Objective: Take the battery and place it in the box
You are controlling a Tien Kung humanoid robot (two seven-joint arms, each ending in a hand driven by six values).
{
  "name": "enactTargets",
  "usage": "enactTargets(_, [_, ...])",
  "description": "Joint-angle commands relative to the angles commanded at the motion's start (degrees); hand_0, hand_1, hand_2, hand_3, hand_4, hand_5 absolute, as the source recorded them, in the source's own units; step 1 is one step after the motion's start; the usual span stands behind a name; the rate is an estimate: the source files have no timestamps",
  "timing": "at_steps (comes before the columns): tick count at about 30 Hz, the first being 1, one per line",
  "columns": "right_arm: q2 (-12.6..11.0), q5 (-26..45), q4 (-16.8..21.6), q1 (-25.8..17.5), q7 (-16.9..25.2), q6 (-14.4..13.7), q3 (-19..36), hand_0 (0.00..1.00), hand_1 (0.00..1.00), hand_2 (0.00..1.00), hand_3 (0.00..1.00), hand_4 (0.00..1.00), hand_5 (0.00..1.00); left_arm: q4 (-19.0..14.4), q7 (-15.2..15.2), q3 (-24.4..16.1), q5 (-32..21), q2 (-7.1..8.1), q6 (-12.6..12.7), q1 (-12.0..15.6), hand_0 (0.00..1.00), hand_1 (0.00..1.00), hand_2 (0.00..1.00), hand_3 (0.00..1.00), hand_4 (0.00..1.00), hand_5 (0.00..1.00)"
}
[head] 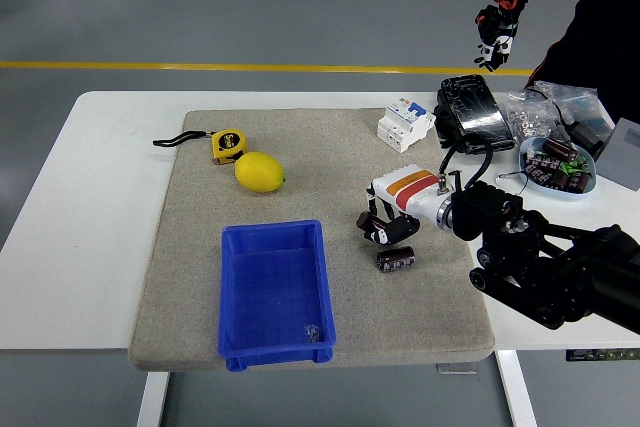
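While the small dark cylindrical battery [396, 259] lies on the grey mat [330, 162], the right hand [381, 227] hovers just above, fingers [372, 233] curled, empty; blue plastic box [274, 292] sits nearby.

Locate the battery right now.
The battery lies on the mat, right of the blue box, just below the right hand.

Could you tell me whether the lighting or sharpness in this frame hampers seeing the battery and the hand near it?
Head view: even, soft light, only faint shadows under the blue box and lemon; the dark battery is small but reasonably sharp; the right hand has dark fingers that blend together, so their grip is hard to read.
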Motion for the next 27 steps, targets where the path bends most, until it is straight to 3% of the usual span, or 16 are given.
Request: enactTargets(27, [-1.1,4.9,3.0,0.6,-1.3,-7.4,-4.6,0.169,0.298,0.375,0.421,0.715,0.345,0.1,0.1,-0.7,0.6,0.01,-0.3,0.6,0.646,0.635,0.641,0.579,0.626,0.577])
